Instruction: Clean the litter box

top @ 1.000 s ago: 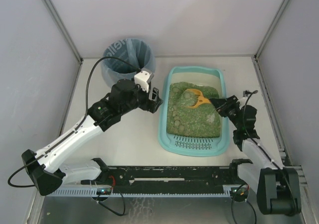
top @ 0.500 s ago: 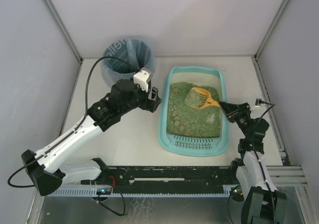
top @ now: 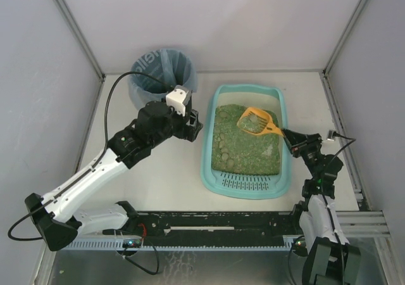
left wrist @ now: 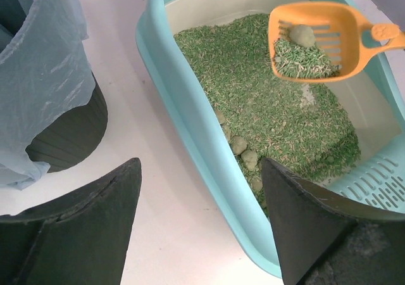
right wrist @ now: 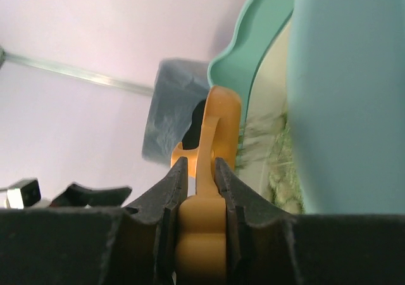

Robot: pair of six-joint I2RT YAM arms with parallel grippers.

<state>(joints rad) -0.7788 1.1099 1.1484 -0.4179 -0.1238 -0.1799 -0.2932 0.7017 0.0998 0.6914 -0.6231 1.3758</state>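
- Right tool point(right wrist: 201, 166): clamped on the handle of the orange scoop point(top: 256, 121), jaws pinching it from both sides.
- Scoop is held above the litter at the far end of the box, roughly level. It carries one clump point(left wrist: 302, 34) plus a heap of loose green litter.
- Left tool point(left wrist: 201, 171): jaws wide apart, nothing held. It hovers over the desk point(top: 158, 171), just beside the left rim of the litter box point(top: 209, 161).
- Litter box sits on the desk right of centre, grille end toward the arm bases. The bin point(top: 155, 76) with the blue bag stands to its far left, apart from it.
- Step, my read: load is scooped and lifted, dump into the bin not yet done.
- Next move likely calls for a sift over the box so loose litter drops through the slots. Then a level carry left across the rim, and a tip over the bag.
- The left arm sits roughly in that path, so watch clearance.
- More clumps point(left wrist: 240, 147) lie along the box's left wall, so further passes look needed.
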